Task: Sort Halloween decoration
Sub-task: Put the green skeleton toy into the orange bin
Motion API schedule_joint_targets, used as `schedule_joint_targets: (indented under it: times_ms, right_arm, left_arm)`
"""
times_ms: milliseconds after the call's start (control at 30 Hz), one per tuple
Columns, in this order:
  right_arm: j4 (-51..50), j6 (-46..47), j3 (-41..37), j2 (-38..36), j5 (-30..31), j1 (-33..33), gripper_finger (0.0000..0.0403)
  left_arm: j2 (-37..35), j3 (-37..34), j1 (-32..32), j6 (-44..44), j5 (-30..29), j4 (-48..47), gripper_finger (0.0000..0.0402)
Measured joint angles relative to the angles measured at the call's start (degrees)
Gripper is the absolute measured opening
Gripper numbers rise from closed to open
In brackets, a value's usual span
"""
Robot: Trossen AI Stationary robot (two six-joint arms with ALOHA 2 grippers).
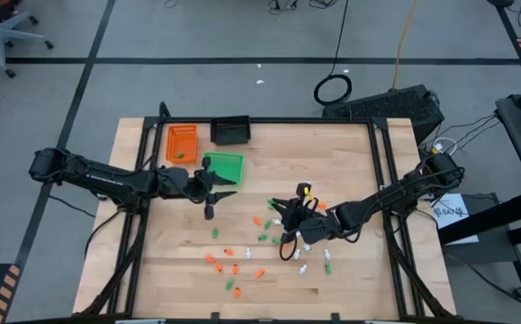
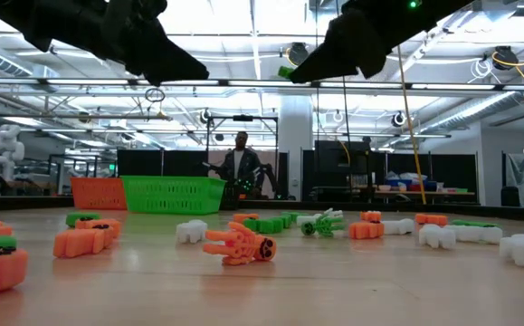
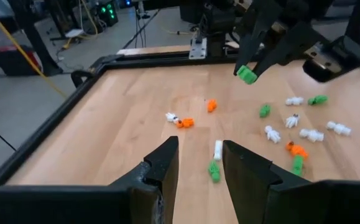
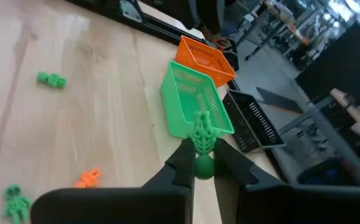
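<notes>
Several tiny orange, green and white decoration pieces (image 1: 258, 245) lie scattered on the wooden table's near middle. My right gripper (image 1: 281, 212) hangs above them, shut on a green figure (image 4: 202, 142), which also shows in the left wrist view (image 3: 246, 74) and the low view (image 2: 286, 71). My left gripper (image 3: 199, 163) stands open with nothing between its fingers, in the air just near of the green tray (image 1: 225, 166), pointing toward the table's right. My right gripper pinches the green figure's lower part (image 4: 203, 164) between its two fingertips. The figure's upper part sticks out beyond the tips. The fingers come almost level from the table's right, pointing toward the far left. The figure is lifted clear of the table.
Three small trays stand at the far left: orange (image 1: 181, 142), black (image 1: 230, 132) and green. A black frame (image 1: 242, 120) edges the table. A person (image 2: 241, 167) stands in the room beyond the table's far edge.
</notes>
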Motion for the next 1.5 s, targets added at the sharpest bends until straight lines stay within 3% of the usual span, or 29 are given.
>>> schedule_joint_targets:
  times_ms: [567, 767, 1067, 1267, 1400, 1500]
  right_arm:
    - [-0.13, 18.61, -0.02, 0.00, -20.15, -4.21, 0.0019]
    - [0.28, 22.54, -0.02, 0.21, -26.40, -6.09, 0.0019]
    - [1.36, 23.10, -0.04, 0.76, -28.17, -6.16, 0.0019]
    - [2.53, 23.12, -0.04, 0.76, -29.65, -6.16, 0.0019]
    - [2.91, 24.27, -0.04, 0.76, -30.21, -6.05, 0.0019]
    - [3.14, 24.99, -0.04, 0.76, -32.23, -6.05, 0.0019]
  left_arm:
    - [0.38, -0.02, -2.12, 10.41, 0.29, 1.68, 0.0125]
    - [3.98, -0.02, -7.65, 27.31, 0.35, 6.17, 0.0125]
    - [15.40, -0.02, -15.70, 54.64, -2.10, 19.05, 0.0125]
    - [23.16, 3.19, -15.98, 63.20, -5.03, 24.68, 0.0125]
    - [27.04, 6.40, -15.93, 66.20, -9.64, 24.64, 0.0125]
    - [29.32, 7.83, -15.91, 69.25, -9.81, 24.55, 0.0125]
